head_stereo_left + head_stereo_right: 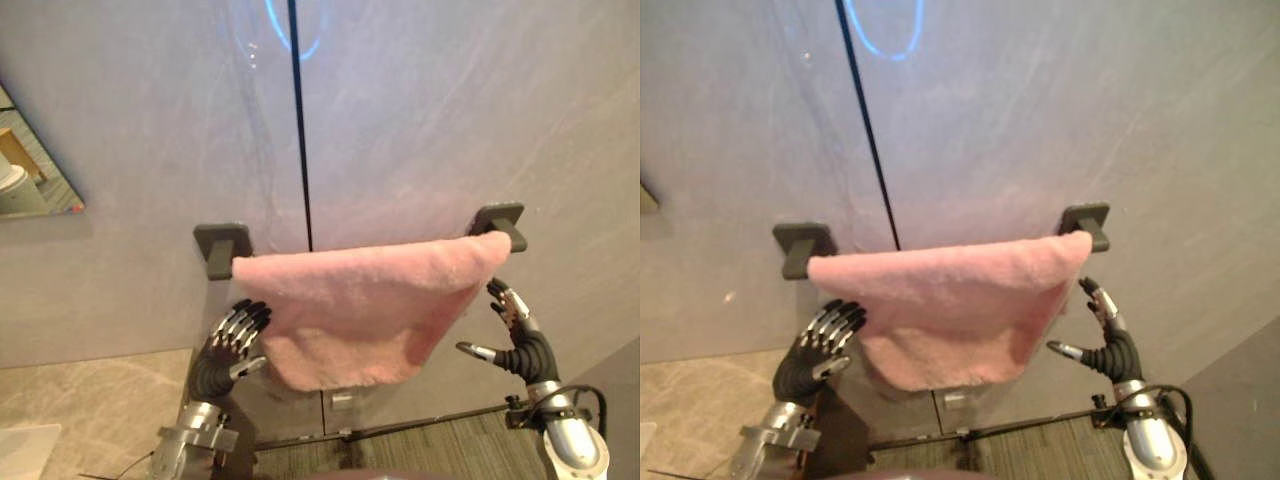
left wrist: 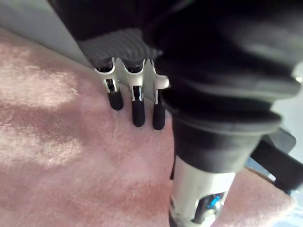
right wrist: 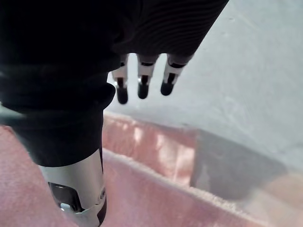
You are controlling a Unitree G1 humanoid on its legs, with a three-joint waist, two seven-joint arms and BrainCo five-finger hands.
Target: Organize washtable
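towel (image 1: 365,300), pink, hangs folded over between the left bracket (image 1: 222,247) and the right bracket (image 1: 500,222) on the grey wall (image 1: 430,110). top fold runs bracket to bracket, its ends right up against both. hang is uneven: the bottom edge drops lowest left of middle. the right side cuts up on a slant toward the right bracket, so that end looks bunched and short.

left hand (image 1: 232,345) sits at the towel's lower left edge, open, fingers near straight. in its wrist view the dark fingertips (image 2: 137,116) rest on the pile, nothing pinched. right hand (image 1: 515,335) is just beside the slanted right edge, below the right bracket. it is open too, fingers spread, thumb well out. can't tell if it touches the cloth, looks apart.

step in hand, my read: squaring the towel up. to do it well, the right hand should take the slanted edge low down between thumb and fingers. then draw it down and outward so the right side falls plumb. left hand is best used flat on the cloth as a steady, so the whole towel doesn't slide along or off. pull gently: terry is soft and will drag, and a hard tug could strip it off. aim for a level bottom edge and both sides hanging straight under the brackets.
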